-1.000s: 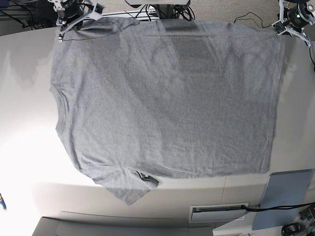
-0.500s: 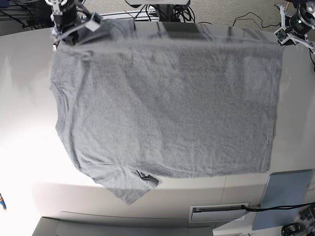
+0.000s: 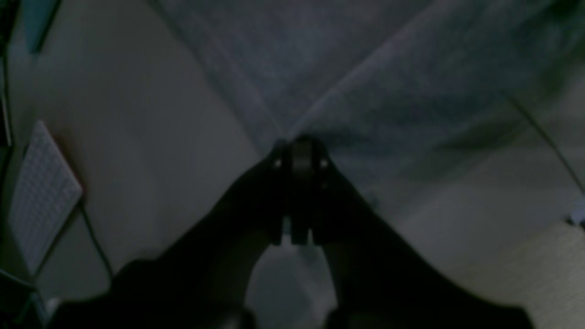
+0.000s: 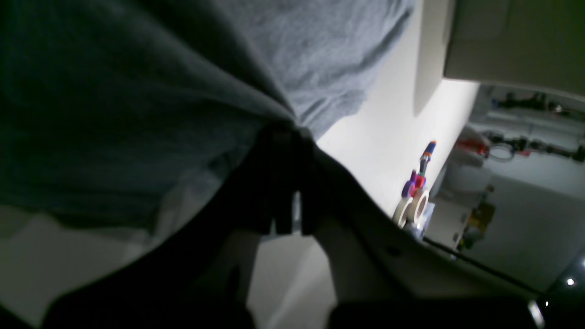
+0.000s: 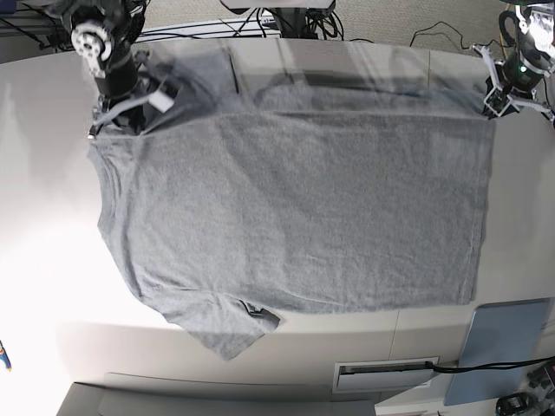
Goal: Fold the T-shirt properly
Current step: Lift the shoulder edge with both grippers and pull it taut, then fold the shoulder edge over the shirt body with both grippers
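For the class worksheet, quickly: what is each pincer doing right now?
Left pincer: closed, holding the edge of the T-shirt.
Right pincer: closed, holding the T-shirt's edge too.

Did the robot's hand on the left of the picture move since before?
Yes. The right gripper came down the picture, pulling the T-shirt edge in from the table far side.

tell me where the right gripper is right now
In the base view the right gripper is at the upper left, shut on the T-shirt at its far corner near the sleeve.
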Motion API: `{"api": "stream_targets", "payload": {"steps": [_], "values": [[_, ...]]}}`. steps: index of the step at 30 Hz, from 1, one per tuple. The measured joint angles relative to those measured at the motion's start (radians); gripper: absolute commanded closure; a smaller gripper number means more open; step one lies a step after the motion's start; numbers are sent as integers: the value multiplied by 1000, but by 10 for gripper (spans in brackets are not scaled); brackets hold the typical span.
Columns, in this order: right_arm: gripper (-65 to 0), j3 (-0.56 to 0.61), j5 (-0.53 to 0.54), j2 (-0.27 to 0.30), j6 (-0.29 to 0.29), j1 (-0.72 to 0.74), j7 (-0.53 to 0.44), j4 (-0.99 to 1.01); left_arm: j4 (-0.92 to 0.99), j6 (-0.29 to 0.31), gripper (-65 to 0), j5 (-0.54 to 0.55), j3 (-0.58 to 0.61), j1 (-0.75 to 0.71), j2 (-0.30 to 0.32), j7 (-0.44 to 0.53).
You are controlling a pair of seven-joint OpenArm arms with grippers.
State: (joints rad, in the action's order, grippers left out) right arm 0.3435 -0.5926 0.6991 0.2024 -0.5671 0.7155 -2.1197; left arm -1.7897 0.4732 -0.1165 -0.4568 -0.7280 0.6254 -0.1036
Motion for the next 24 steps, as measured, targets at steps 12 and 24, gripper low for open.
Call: {"api": "stream_targets", "payload": {"steps": [12, 24], "values": [[0, 4, 101, -7, 0, 203, -62, 163, 105, 46, 0, 55, 0, 172, -21, -2], [0, 5, 201, -7, 31, 335, -81, 229, 147, 44, 0, 69, 0, 246, -24, -1]]}}
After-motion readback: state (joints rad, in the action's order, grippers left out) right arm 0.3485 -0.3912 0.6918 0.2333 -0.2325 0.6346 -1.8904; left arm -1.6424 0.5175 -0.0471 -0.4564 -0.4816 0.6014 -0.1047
